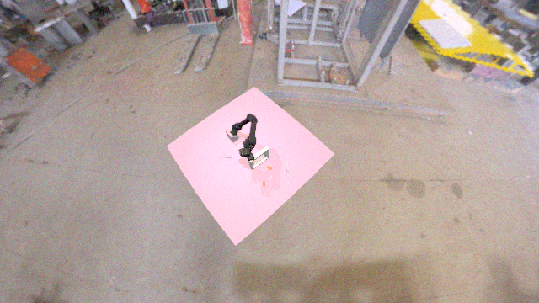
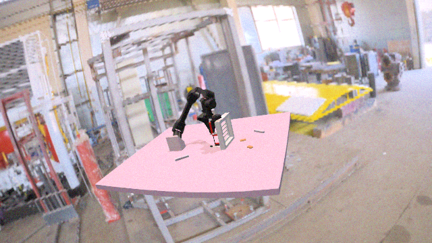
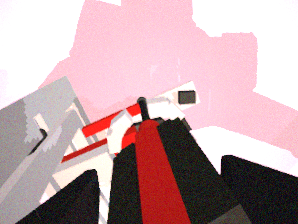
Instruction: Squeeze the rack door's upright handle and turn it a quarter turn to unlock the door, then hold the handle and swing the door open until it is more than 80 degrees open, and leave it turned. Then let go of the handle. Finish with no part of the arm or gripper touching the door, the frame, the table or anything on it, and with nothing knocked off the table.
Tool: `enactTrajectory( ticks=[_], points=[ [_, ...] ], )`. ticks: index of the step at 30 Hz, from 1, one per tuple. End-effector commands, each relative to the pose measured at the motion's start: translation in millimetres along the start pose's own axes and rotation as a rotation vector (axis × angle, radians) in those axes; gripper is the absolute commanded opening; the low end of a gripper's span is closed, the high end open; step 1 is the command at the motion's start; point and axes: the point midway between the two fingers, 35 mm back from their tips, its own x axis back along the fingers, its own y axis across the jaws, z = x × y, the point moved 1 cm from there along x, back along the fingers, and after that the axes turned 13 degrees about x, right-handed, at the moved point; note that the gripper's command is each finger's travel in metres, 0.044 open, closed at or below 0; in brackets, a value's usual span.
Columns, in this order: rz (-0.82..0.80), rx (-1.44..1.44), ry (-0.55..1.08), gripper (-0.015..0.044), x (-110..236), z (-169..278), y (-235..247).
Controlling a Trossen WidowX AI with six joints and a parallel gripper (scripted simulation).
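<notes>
- The black gripper (image 1: 248, 156) (image 2: 212, 129) (image 3: 160, 172) points down beside the grey rack frame (image 1: 251, 164) (image 2: 221, 136) (image 3: 30, 117), its fingers apart around a red upright bar (image 2: 211, 127) (image 3: 156, 175)
- That red bar, apparently the door's handle, runs between the black fingers in the wrist view; whether either finger touches it cannot be told
- Red strips (image 3: 111, 120) reach from beside the frame toward the gripper, with a curved white piece (image 3: 115, 137) near the fingertips; the door's exact angle is unclear
- The rack frame stands upright on the pink table (image 1: 202, 151) (image 2: 152, 175), slatted inside
- The black arm (image 1: 253, 130) (image 2: 185, 116) bends up from its grey base block (image 1: 232, 137) (image 2: 175, 144) and down to the gripper
- Two small orange pieces (image 1: 269, 167) (image 2: 250, 146) lie on the table near the frame, on the side away from the gripper
- One thin grey stick (image 1: 226, 156) (image 2: 182, 158) lies near the base block, another (image 1: 287, 167) (image 2: 259, 131) beyond the frame
</notes>
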Motion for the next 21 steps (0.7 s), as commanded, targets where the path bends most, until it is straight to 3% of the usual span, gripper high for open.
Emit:
enactTrajectory(
  ticks=[1, 21],
  points=[
    [-0.001, 0.066, 0.004, 0.0300, -0.2, 0.2, -0.1],
    [-0.003, 1.058, 0.003, 0.0300, -0.2, 0.3, -0.2]
  ],
)
